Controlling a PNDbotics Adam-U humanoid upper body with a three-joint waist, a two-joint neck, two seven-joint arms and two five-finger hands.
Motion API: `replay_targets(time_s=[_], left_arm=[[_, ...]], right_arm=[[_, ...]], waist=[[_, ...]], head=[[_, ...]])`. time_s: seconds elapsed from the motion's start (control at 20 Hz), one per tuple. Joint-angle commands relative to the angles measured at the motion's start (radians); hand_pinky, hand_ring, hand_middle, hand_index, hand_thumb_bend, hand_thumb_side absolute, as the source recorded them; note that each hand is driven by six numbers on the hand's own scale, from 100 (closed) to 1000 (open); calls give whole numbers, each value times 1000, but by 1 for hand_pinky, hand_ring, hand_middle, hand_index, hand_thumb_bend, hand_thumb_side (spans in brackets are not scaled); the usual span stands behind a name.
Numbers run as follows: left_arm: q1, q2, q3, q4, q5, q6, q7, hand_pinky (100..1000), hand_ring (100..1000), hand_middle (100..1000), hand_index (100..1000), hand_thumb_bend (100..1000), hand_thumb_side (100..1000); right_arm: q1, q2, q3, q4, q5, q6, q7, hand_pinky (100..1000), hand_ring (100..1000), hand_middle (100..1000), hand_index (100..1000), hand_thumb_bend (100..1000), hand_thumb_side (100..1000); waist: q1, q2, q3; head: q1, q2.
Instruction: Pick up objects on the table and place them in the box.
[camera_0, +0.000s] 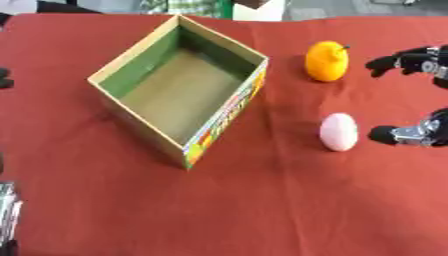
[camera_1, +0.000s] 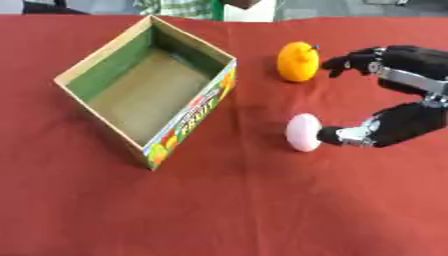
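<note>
An open cardboard box (camera_0: 122, 67) with green inner walls and a printed front side stands empty at the left centre of the red cloth. To its right lie an orange fruit (camera_1: 297, 61) and, nearer me, a pale pink egg-shaped object (camera_1: 303, 132). My right hand (camera_1: 404, 120) reaches in from the right, open, fingers spread. Its thumb tip sits just right of the pink object and its fingers reach toward the orange fruit; neither thing is held. Of my left hand only black fingertips and a metallic part (camera_0: 7, 212) show at the left edge.
The red cloth (camera_0: 289, 210) covers the whole table. Dark objects and a green-and-white thing (camera_0: 197, 7) stand along the far edge.
</note>
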Motion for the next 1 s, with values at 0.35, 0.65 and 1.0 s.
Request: replay_targets(time_s=[0.35, 0.65, 1.0], left_arm=[[-9, 12, 0, -20, 6, 0, -7, 573, 576, 630, 736, 100, 660], [-10, 9, 0, -20, 6, 0, -9, 573, 577, 630, 735, 100, 660], [-11, 7, -1, -20, 6, 1, -13, 574, 577, 630, 734, 100, 661]], right_arm=[[-64, 69, 52, 153, 82, -15, 23, 860, 947, 861, 1000, 536, 723], [-79, 108, 84, 210, 98, -36, 47, 858, 945, 849, 999, 534, 716], [-77, 129, 101, 233, 105, -49, 65, 849, 932, 803, 946, 530, 690]], waist=[[2, -11, 4], [2, -4, 6], [3, 0, 8]], head=[[-4, -17], [-5, -18], [-6, -20]])
